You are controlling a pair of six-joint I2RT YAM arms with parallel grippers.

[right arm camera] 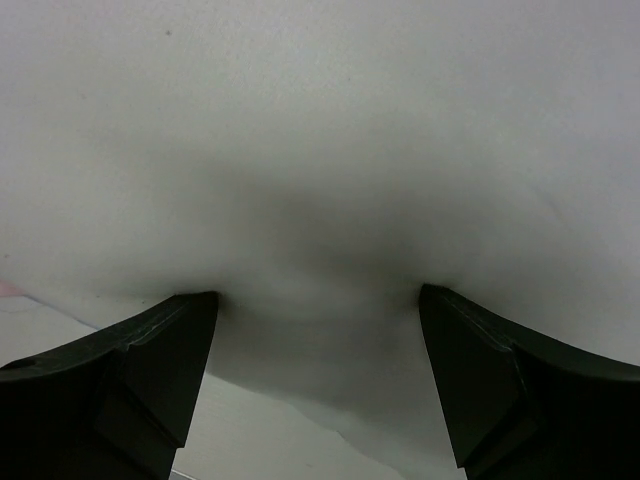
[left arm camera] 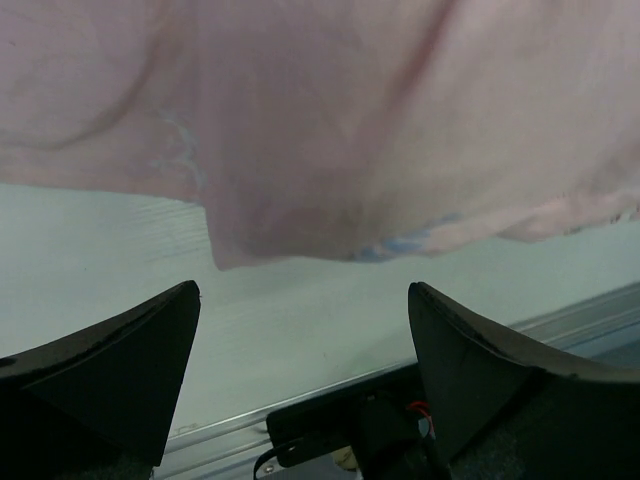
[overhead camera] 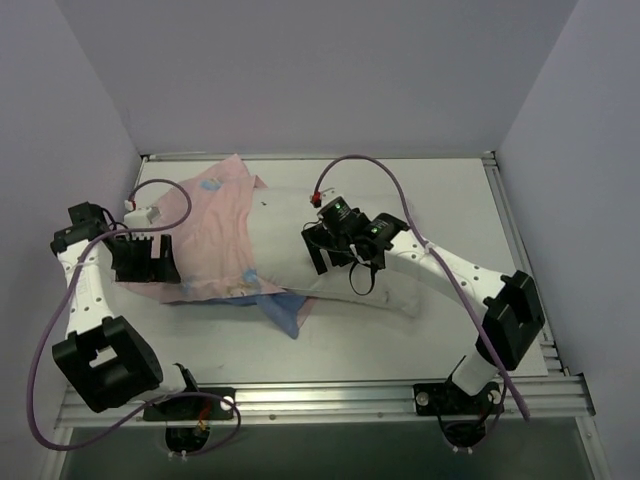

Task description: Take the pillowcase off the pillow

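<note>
The pillow (overhead camera: 285, 238) lies in the middle of the table (overhead camera: 460, 200), mostly bare and white, so the job looks nearly done. The pillowcase (overhead camera: 215, 235) is bunched pink side out at its left end, and I cannot tell if that end is free yet. The 2 grippers are spread apart and hold nothing: the left gripper (left arm camera: 300, 330) near the pillowcase, the right gripper (right arm camera: 318, 340) against the pillow.

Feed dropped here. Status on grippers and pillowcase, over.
Both open: left gripper beside pillowcase, right gripper on pillow. Pillowcase pink-side-out at pillow's left end. No obstruction.
</note>
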